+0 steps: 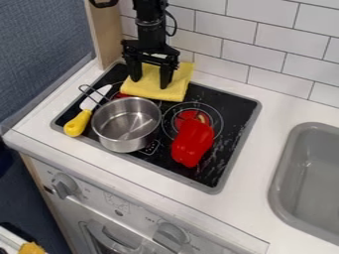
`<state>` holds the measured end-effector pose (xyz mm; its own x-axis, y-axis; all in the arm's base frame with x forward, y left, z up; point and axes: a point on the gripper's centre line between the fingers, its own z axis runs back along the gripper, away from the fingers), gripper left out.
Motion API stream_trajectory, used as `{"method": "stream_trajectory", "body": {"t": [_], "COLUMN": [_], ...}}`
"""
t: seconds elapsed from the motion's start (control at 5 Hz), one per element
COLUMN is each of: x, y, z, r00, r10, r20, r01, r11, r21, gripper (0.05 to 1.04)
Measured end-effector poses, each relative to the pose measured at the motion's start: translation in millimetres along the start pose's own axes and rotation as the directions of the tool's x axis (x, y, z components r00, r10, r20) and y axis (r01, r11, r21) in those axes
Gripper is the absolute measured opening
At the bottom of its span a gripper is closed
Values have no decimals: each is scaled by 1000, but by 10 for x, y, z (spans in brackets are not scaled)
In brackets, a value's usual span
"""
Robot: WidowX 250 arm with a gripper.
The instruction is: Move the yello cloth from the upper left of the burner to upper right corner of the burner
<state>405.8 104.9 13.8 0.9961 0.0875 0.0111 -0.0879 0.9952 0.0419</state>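
The black gripper (149, 82) hangs over the back left of the black burner top, directly above the yellow cloth (173, 91). Its two fingers stand wide apart and point down, with cloth visible between them. The folded cloth lies across the burner's back edge, its rear part near the tiled wall. Both fingertips are at the cloth; whether they touch it I cannot tell. The burner top (242, 106) is set into the white counter, its upper right corner to the right of the cloth.
A metal pot (126, 124) stands on the burner's left part, in front of the cloth. Left of it lies a yellow-handled knife (78, 123). A red pepper (193, 142) rests right of the pot. The grey sink (314, 173) is at the right, the tiled wall (265, 49) behind.
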Motion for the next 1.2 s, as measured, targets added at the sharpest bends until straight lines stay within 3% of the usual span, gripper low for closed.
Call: {"method": "stream_trajectory", "body": {"t": [0.2,0.4,0.6,0.8,1.0,1.2], "x": [-30,-67,-98,-131,-151,-139], "y": [-155,-371,-796,-1435,-1803,-1929], "z": [-43,-38,-12,53,91,113], "r00": [999,998,991,977,968,969], "r10": [-45,-53,-121,-205,-248,-243], "r20": [-10,41,50,57,49,36], "r01": [45,55,124,211,252,246], "r11": [999,998,990,968,955,956], "r21": [-7,-42,-72,-134,-157,-158], "gripper": [1001,1000,1000,1000,1000,1000]}}
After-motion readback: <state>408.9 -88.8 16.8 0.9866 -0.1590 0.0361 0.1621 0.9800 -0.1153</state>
